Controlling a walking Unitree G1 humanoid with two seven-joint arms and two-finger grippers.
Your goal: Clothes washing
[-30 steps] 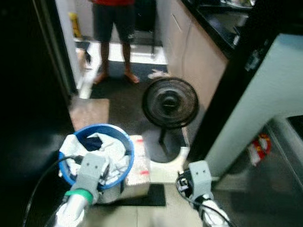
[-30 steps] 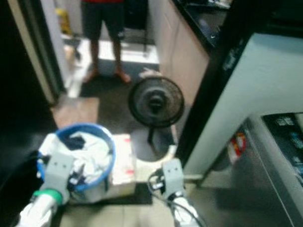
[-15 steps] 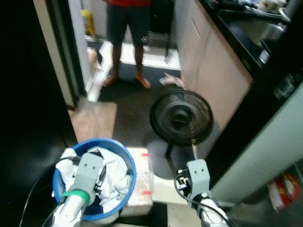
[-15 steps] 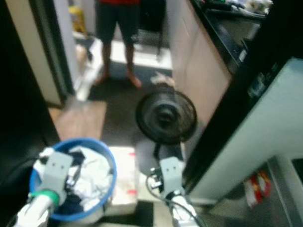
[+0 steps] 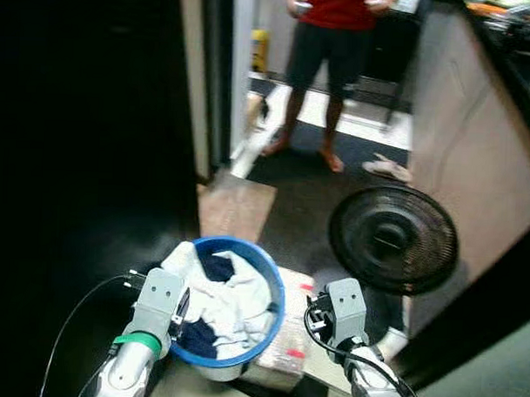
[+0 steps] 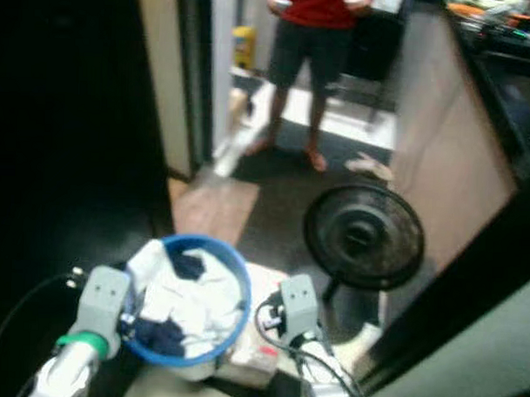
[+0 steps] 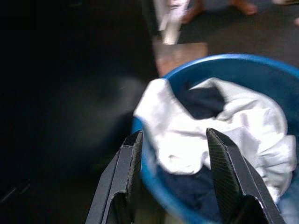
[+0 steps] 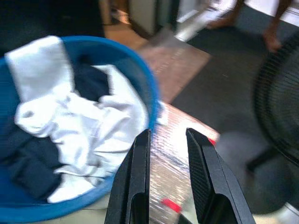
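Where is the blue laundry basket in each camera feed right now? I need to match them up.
Left eye view: blue laundry basket low and centre-left, between the two arms.
Right eye view: low and left of centre.
Left wrist view: its rim crosses just beyond the left gripper.
Right wrist view: beside the right gripper, rim curving past it.
Shared landmark: the white clothes heaped over dark ones inside.

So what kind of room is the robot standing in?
Probably a home, in a kitchen or laundry corner by a dark doorway. A blue basket full of white and dark clothes sits on the floor, a black floor fan stands beside a counter, and a barefoot person waits in the passage beyond.
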